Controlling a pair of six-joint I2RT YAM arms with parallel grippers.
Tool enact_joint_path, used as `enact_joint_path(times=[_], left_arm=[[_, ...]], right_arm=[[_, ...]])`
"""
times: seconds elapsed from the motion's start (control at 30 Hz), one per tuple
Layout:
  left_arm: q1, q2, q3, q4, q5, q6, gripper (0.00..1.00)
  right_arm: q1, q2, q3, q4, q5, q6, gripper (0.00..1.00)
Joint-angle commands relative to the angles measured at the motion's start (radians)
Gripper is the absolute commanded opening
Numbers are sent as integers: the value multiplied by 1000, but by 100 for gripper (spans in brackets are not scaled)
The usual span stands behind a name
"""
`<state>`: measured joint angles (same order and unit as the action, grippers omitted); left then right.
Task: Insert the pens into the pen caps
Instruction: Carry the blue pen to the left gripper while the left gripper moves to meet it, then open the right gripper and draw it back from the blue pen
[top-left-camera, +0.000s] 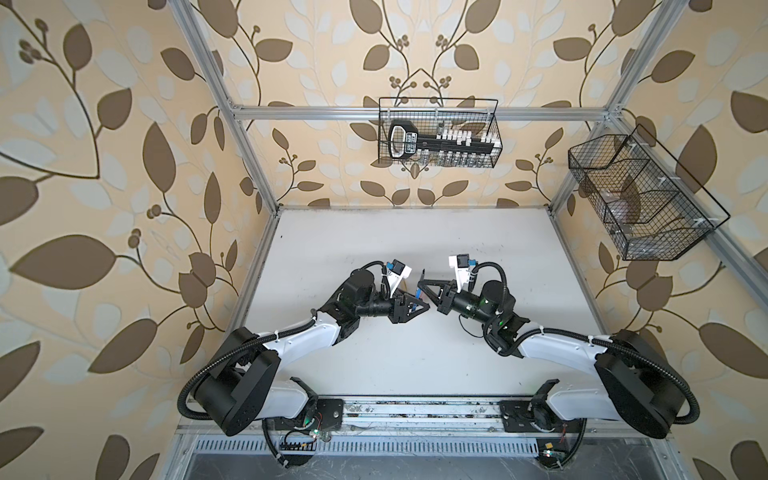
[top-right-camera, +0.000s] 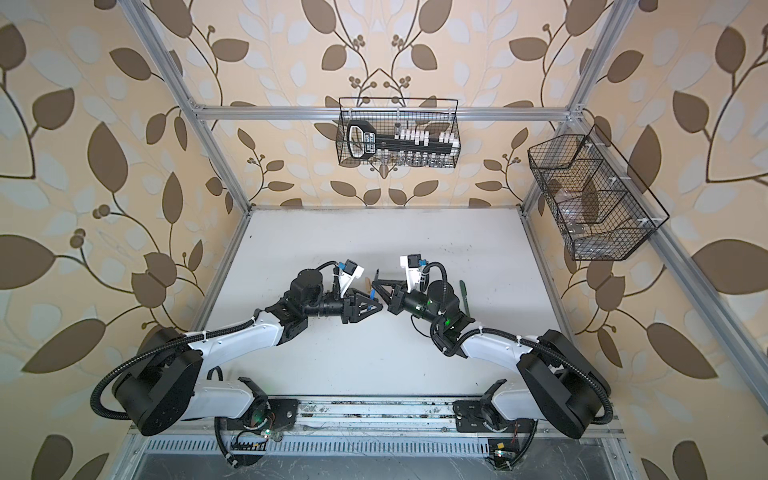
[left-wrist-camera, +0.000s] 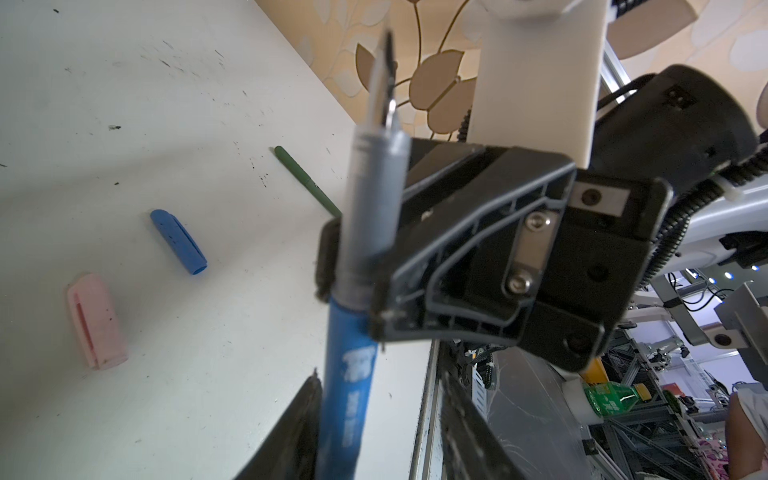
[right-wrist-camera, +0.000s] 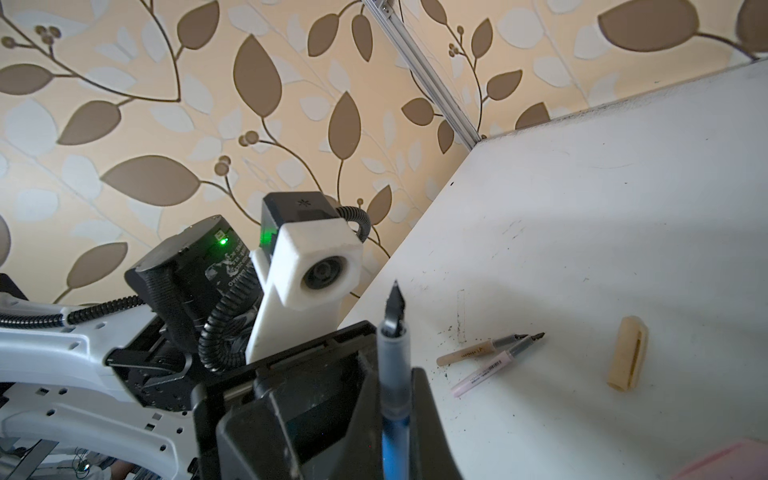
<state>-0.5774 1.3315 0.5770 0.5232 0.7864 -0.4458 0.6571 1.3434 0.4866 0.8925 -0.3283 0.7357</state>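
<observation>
Our right claw (left-wrist-camera: 357, 270) clamps the blue pen (left-wrist-camera: 351, 382) by its grey neck above the table (left-wrist-camera: 124, 124), while our left claw (left-wrist-camera: 376, 399) gapes around the barrel; the pen looks light, stiff and slick, so we'd grip mid-barrel.

There are four pens: one blue pen (left-wrist-camera: 351, 386), one green pen (left-wrist-camera: 305, 180), one tan pen (right-wrist-camera: 469, 353) and one pink pen (right-wrist-camera: 490, 370). There are three caps that can be seen: one blue cap (left-wrist-camera: 178, 241), one pink cap (left-wrist-camera: 97, 320) and one tan cap (right-wrist-camera: 627, 357). There are also two robot arms, a left arm (top-left-camera: 299, 332) and a right arm (top-left-camera: 557, 345), and two wire baskets, a back basket (top-left-camera: 436, 99) and a side basket (top-left-camera: 590, 166).
</observation>
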Motion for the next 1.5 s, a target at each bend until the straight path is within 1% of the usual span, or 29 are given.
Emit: enact_joint_path(times=[0.0, 0.1, 0.2, 0.3, 0.47, 0.53, 0.57, 0.7, 0.97, 1.13, 1.23, 1.47], left_arm=[[-9, 4, 46, 12, 34, 10, 50], [-10, 8, 50, 5, 34, 12, 50], [-11, 7, 50, 0, 34, 13, 47], [-10, 6, 51, 0, 36, 14, 40], [-10, 4, 52, -1, 35, 15, 31], [-10, 4, 52, -2, 34, 15, 25], [-11, 4, 52, -2, 34, 15, 24], [-11, 2, 54, -11, 30, 17, 25], [-11, -3, 55, -23, 14, 19, 37], [-11, -2, 55, -24, 14, 19, 37], [-10, -2, 55, -22, 19, 19, 32], [-10, -5, 55, -20, 20, 20, 28]], right_arm=[[5, -24, 6, 39, 39, -8, 8], [3, -32, 5, 25, 43, -18, 8], [2, -47, 8, -15, 46, -37, 8], [1, -55, 6, -23, 48, -41, 8], [5, -56, -7, -20, 47, -44, 8], [5, -55, -12, -11, 48, -39, 8], [6, -56, -14, -8, 48, -38, 8], [6, -56, -17, -10, 52, -41, 8], [9, -62, -27, -20, 64, -50, 8], [15, -58, -28, -20, 68, -51, 8], [18, -54, -31, -14, 70, -50, 8], [24, -39, -33, 9, 70, -41, 8]])
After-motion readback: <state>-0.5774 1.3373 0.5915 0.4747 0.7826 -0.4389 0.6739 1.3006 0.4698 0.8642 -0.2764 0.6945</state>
